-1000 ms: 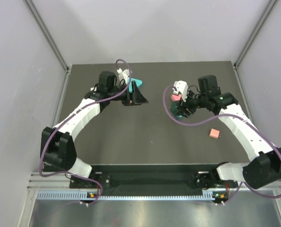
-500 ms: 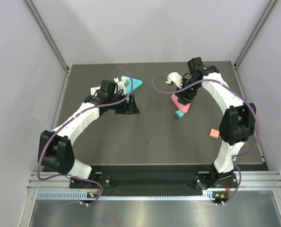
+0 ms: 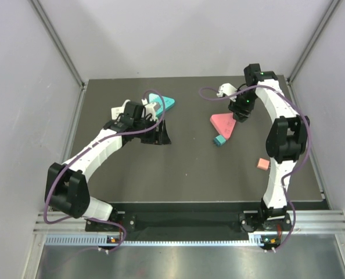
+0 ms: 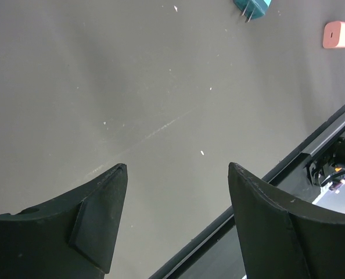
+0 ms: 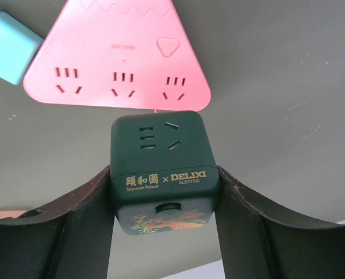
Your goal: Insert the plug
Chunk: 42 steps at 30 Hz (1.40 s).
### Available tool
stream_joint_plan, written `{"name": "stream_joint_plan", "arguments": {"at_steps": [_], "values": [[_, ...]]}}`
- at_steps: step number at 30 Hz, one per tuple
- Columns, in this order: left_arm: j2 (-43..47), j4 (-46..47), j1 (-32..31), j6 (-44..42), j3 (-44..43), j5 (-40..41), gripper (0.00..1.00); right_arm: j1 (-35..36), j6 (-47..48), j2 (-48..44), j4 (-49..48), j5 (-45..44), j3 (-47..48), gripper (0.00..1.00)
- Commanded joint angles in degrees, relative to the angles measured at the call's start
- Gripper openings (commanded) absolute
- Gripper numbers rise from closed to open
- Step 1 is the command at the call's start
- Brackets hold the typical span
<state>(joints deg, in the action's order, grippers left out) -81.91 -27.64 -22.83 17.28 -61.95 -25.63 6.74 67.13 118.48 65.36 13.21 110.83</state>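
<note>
Top view: triangular strip [image 3: 223, 123] lay right of centre on the tabletop [image 3: 190, 168], with a small block [image 3: 219, 140] at its lower corner. Loose plug [image 3: 263, 164] sat lower right, well apart. Second triangular strip [image 3: 165, 103] sat upper left of centre, just above the left end effector [image 3: 159, 132]. Right wrist view: cube socket [image 5: 158, 148] sat within the right end effector [image 5: 164, 174], directly below the triangular strip.
</note>
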Motion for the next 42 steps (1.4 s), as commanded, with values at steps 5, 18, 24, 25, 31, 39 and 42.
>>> {"name": "stream_joint_plan", "arguments": {"at_steps": [5, 18, 24, 25, 31, 39, 42], "values": [[1.9, 0.6, -0.1, -1.9, 0.1, 0.7, 0.75, 0.2, 5.3, 5.9, 4.2, 1.9, 9.4, 0.0], [1.3, 0.3, -0.1, -2.0, -0.5, 0.6, 0.75, 0.1, 6.3, 8.6, 4.3, 2.7, 11.0, 0.0], [1.3, 0.2, -0.1, -2.0, -0.4, 0.9, 0.75, 0.1, 5.4, 9.1, 3.4, 3.3, 11.9, 0.0], [1.4, 0.2, -0.1, -2.1, -0.4, 1.0, 0.75, 0.1, 5.4, 9.3, 3.4, 3.3, 12.0, 0.0], [1.4, 0.0, -0.1, -2.1, -0.6, 1.1, 0.75, 0.1, 4.4, 9.9, 3.6, 3.2, 12.0, 0.0], [2.0, 0.0, -0.1, -2.2, -0.6, 1.2, 0.75, 0.1, 3.1, 10.4, 4.2, 3.0, 11.7, 0.0], [2.0, 0.0, -0.1, -2.1, -0.8, 1.0, 0.75, 0.3, 2.3, 10.7, 4.2, 2.5, 11.6, 0.0]]}}
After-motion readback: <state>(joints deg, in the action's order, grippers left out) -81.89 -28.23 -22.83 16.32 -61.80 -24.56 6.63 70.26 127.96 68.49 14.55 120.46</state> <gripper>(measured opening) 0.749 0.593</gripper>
